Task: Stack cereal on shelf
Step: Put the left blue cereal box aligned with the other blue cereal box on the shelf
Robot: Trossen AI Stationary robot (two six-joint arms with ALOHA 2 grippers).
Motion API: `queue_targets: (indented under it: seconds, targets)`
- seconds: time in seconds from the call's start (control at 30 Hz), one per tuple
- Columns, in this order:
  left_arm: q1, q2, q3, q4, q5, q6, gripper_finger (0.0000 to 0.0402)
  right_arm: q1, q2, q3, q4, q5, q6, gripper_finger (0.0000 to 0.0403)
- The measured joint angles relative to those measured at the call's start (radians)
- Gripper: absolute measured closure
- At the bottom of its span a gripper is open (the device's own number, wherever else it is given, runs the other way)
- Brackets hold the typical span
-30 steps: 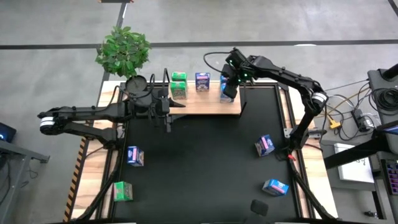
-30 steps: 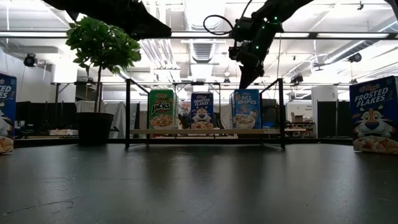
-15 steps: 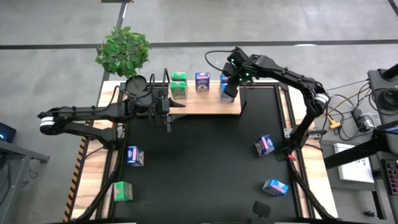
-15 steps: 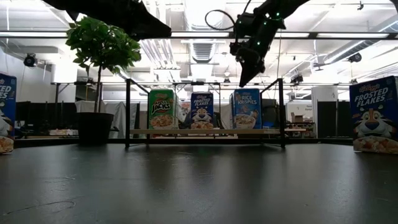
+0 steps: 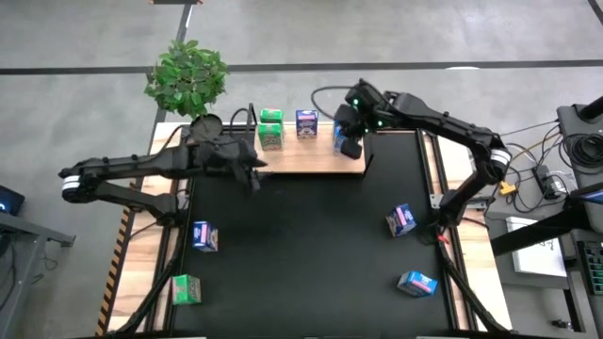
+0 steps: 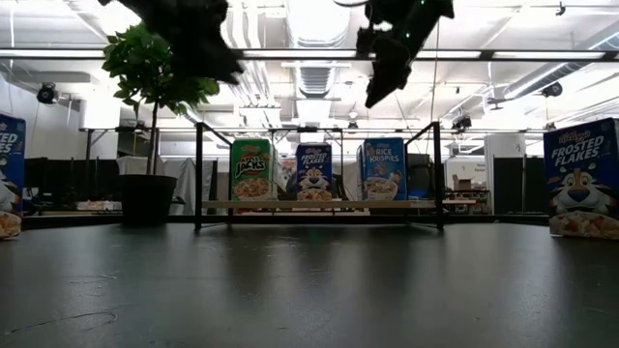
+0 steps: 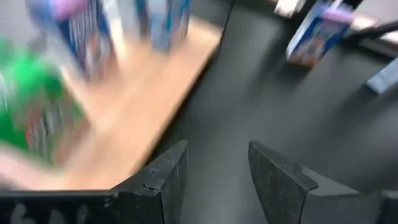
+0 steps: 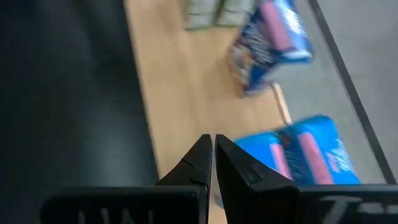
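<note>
On the near part of the black desk (image 5: 311, 254) four cereal cartons lie loose: a green one (image 5: 187, 289) and a blue one (image 5: 204, 236) on the left, two blue ones (image 5: 416, 282) (image 5: 400, 220) on the right. Farther back, the left gripper (image 5: 254, 179) hangs at the shelf's (image 5: 311, 158) near edge, fingers apart and empty. The right gripper (image 5: 350, 148) hovers over the shelf's right end, fingers together, holding nothing. On the shelf stand what look like five cartons, though the stacked green ones (image 5: 271, 132) blur together.
</note>
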Motion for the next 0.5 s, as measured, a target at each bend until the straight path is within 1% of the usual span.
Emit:
queue_targets:
  seconds: [0.07, 0.17, 0.3, 0.4, 0.5]
  targets:
    - [-0.022, 0.012, 0.028, -0.111, 0.006, -0.097, 0.0249, 0.038, -0.014, -0.022, 0.019, -0.001, -0.008, 0.0390]
    - [-0.078, 0.015, 0.054, -0.268, 0.009, -0.295, 0.0249, 0.093, -0.028, -0.054, 0.052, -0.001, -0.028, 0.0390]
    - [-0.189, 0.014, 0.088, -0.449, 0.004, -0.523, 0.0249, 0.149, -0.044, -0.084, 0.075, 0.001, -0.049, 0.0390]
    - [-0.265, 0.014, 0.114, -0.597, -0.025, -0.692, 0.0249, 0.175, -0.058, -0.100, 0.098, 0.002, -0.057, 0.0390]
    - [-0.335, 0.013, 0.122, -0.712, -0.033, -0.881, 0.0240, 0.194, -0.064, -0.102, 0.108, 0.002, -0.062, 0.0390]
